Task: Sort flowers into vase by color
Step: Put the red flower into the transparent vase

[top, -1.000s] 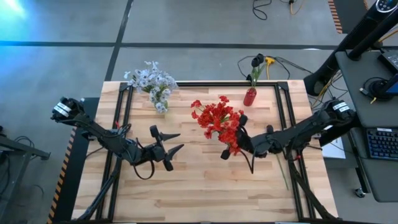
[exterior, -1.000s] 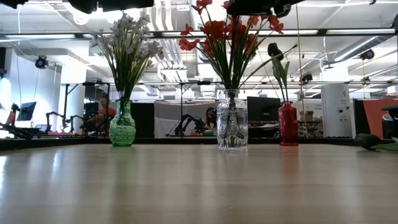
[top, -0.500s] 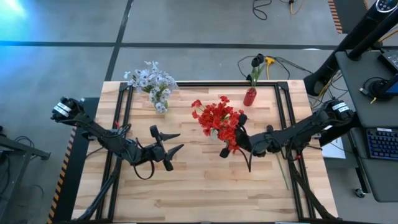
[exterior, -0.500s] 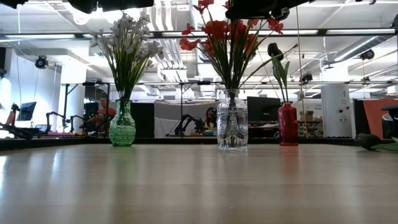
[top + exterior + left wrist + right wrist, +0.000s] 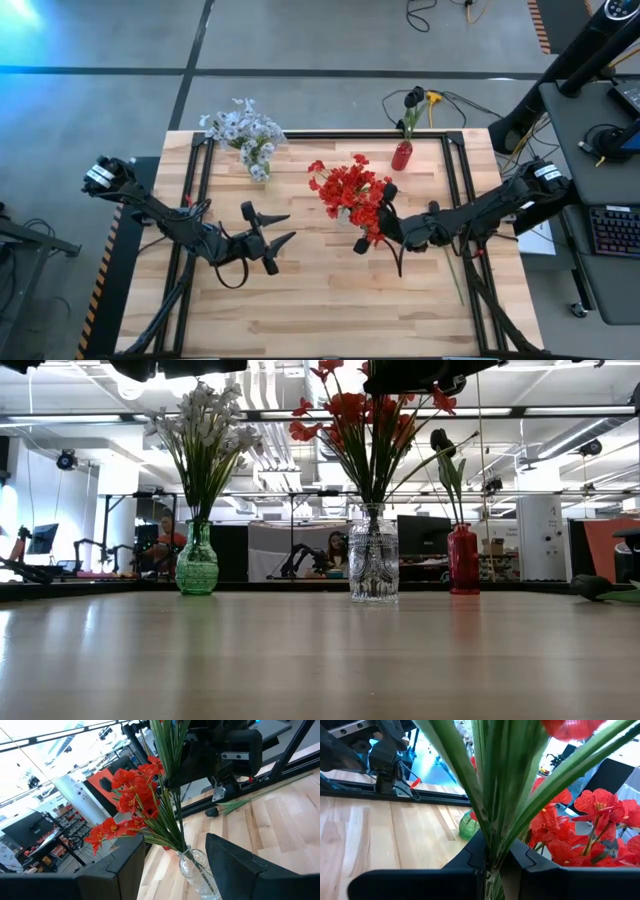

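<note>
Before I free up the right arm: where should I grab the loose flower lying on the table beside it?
Take the loose flower at the bare middle of its stem, probably straight down from above with the fingers set across it. It lies flat on the table, so a side approach would not get under it, and its dark blossom looks bulkier. The right gripper is shut on the red flowers.

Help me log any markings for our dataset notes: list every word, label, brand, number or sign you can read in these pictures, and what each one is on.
None can be read.
The green vase, clear vase and red vase show no lettering.
The right gripper, shut on red flower stems, bears no readable mark.
Monitors and fittings in the room behind are too small to read.
</note>
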Available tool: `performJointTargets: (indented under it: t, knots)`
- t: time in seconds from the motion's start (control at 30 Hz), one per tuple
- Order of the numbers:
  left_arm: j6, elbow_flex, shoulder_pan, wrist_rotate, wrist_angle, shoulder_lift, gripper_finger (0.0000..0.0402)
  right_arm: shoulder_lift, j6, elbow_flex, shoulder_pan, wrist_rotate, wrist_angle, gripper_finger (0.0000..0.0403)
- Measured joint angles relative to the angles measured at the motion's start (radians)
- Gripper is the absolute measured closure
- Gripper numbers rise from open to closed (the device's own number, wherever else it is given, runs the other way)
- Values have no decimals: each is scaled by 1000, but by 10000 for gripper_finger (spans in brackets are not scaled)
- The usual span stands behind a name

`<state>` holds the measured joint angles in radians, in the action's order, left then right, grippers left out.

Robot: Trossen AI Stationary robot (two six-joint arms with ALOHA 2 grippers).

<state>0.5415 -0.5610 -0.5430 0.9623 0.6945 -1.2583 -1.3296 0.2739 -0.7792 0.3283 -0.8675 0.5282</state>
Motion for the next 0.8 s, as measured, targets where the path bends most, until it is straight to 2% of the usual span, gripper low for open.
performJointTargets:
  t: [0.43,0.8]
  knots:
    - [0,0,0,0,0,0,210,0,-32,0,0,-1,0,380]
    - [0,0,0,0,0,0,210,0,-181,0,-6,-8,-104,380]
